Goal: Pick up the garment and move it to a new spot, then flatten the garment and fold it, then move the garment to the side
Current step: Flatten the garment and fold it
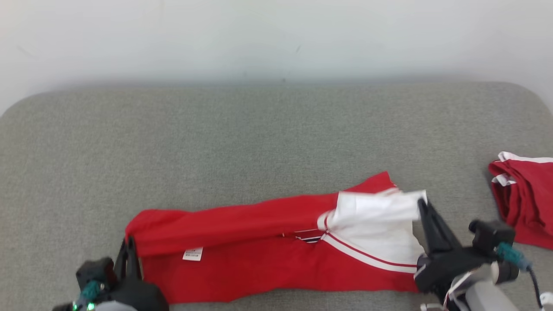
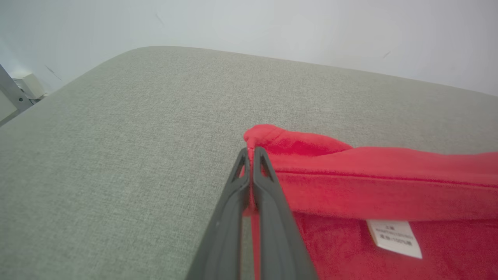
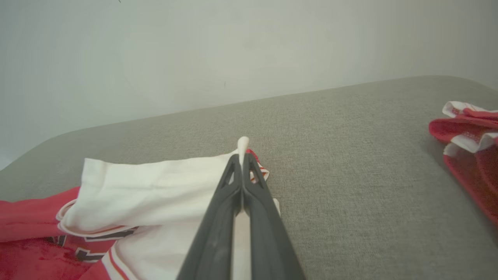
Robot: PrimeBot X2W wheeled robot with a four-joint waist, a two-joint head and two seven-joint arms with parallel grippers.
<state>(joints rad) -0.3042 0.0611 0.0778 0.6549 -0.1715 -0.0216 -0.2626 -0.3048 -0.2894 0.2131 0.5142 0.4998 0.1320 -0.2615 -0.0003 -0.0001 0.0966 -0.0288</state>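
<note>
Head view, Obs 1: state of the two pincers?

Obs 2: Both clenched on cloth. The left gripper [image 1: 129, 245], long dark fingers, pinches the left end of the long red fleece garment with a white panel and striped trim [image 1: 259, 242]. The right gripper [image 1: 421, 204] pinches a corner of the white panel at the right end.

Obs 1: Confirmed at the wrists?

Obs 2: Yes. Left wrist view: left gripper [image 2: 252, 152] jaws pressed together, red hem bunched between and just past the tips. The garment [image 2: 369, 182] runs off to the right of the fingers. Right wrist view: right gripper [image 3: 243, 158] jaws together, a nub of white cloth poking out above the tips. The garment [image 3: 155, 186] spreads to the left of the fingers.

Obs 1: Lie of the garment?

Obs 2: Lengthwise between the two grippers, on the near part of the grey woven padded surface [image 1: 259, 138]. A long fold lies along its far side, and a small white care label [image 1: 192, 254] shows near the left end. Whether the gripped ends are lifted, cannot tell.

Obs 1: Surroundings?

Obs 2: A second, crumpled red-and-white garment [image 1: 525, 203] sits at the surface's right edge, near the right gripper but apart from the held cloth. Plain white wall [image 1: 276, 39] behind.
</note>
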